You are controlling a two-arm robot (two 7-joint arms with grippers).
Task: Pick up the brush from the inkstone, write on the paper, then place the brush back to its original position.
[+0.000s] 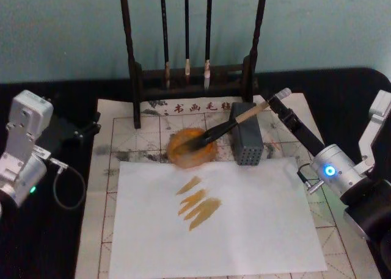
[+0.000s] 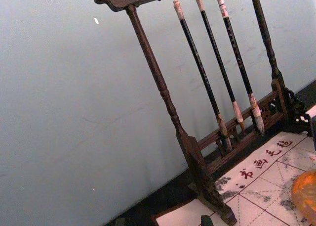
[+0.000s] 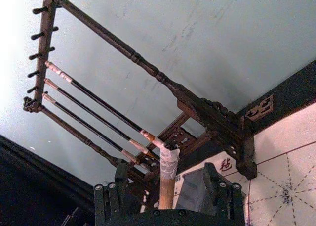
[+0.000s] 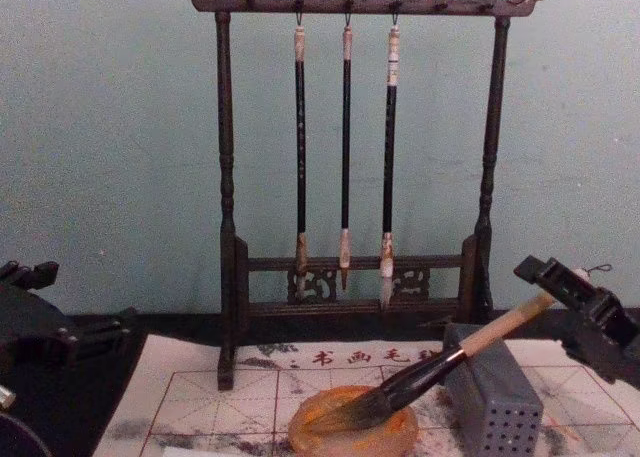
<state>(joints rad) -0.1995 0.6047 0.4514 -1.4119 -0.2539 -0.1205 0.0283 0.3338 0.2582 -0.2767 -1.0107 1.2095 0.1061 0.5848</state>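
The brush (image 1: 226, 127) lies slanted, its dark tip in the orange inkstone (image 1: 181, 155) and its handle propped on a grey perforated block (image 1: 247, 146). My right gripper (image 1: 278, 99) stands open around the brush's white-wrapped end (image 3: 168, 159), its fingers (image 3: 122, 186) clear of the handle on both sides. From the chest, the brush (image 4: 430, 372) rises out of the inkstone (image 4: 330, 435) toward that gripper (image 4: 562, 279). The red-gridded paper (image 1: 125, 138) bears a plain white sheet (image 1: 256, 230) with several amber strokes. My left gripper (image 1: 73, 129) is parked at the far left.
A dark wooden rack (image 1: 135, 65) with three thin hanging brushes (image 4: 345, 147) stands behind the paper, against the teal wall. The grey block (image 4: 490, 402) sits right of the inkstone. Black tabletop surrounds the paper on both sides.
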